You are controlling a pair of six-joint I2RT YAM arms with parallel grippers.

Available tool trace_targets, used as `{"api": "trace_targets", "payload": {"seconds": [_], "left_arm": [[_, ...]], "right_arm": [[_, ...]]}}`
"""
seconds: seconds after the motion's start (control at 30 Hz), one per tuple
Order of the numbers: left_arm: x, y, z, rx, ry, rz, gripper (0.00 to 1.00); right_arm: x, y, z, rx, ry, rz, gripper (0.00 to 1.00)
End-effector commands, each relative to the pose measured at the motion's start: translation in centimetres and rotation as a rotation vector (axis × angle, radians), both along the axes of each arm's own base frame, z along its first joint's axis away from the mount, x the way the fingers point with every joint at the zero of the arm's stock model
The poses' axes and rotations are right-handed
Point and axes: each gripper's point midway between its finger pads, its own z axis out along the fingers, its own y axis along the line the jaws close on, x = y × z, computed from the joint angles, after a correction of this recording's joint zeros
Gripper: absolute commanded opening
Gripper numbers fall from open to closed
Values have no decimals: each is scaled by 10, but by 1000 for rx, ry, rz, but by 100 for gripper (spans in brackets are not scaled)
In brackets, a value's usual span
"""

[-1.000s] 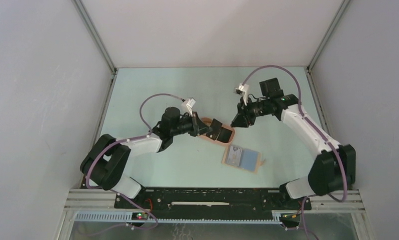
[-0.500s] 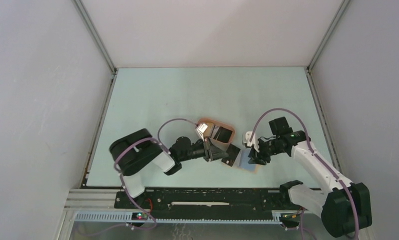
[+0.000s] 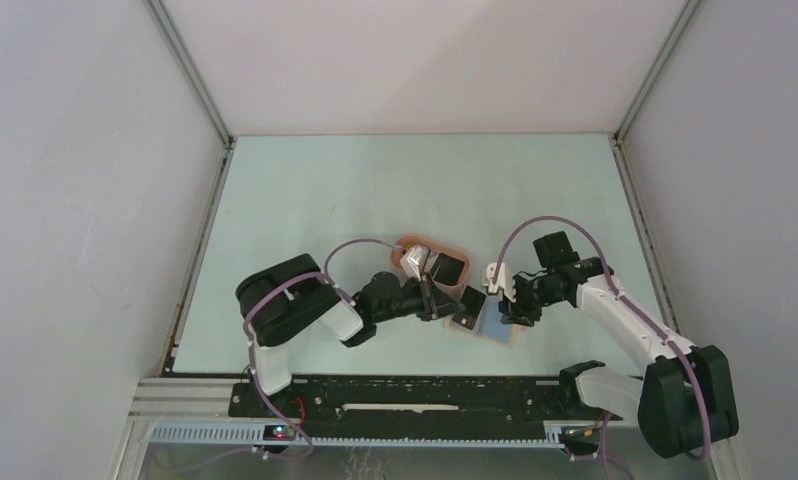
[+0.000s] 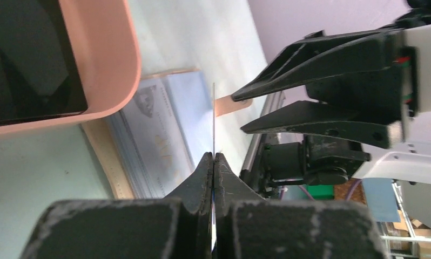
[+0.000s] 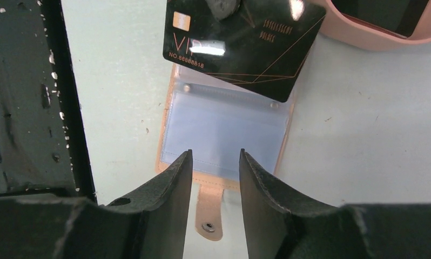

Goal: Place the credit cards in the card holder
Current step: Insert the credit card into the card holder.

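The tan card holder lies open on the table with its clear sleeves up and its snap strap toward the right. My left gripper is shut on a black credit card, seen edge-on in the left wrist view. That card hangs over the holder's left half. My right gripper is open just above the holder's right edge, nothing between its fingers. From above, the left gripper and right gripper flank the card holder. A pale blue card shows inside the holder.
The peach oval tray sits just behind the holder with another black card in it. The black base rail runs close to the holder's near side. Grey walls enclose the table on three sides.
Both arms have swung in from the tray and the back of the table to the card holder. The left brought the black card along. The right jaws have spread wider.
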Motion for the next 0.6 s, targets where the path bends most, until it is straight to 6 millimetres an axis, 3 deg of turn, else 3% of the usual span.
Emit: {"api": "trace_targets", "payload": {"seconds": [0.0, 0.13, 0.57], "left_arm": [[7, -7, -10, 144, -29, 17, 0], [6, -10, -15, 233, -36, -2, 0], [6, -24, -22, 280, -12, -59, 0]], "right_arm": [[14, -2, 4, -21, -47, -4, 45], [15, -3, 1, -30, -41, -1, 45], [13, -6, -9, -66, -13, 4, 44]]}}
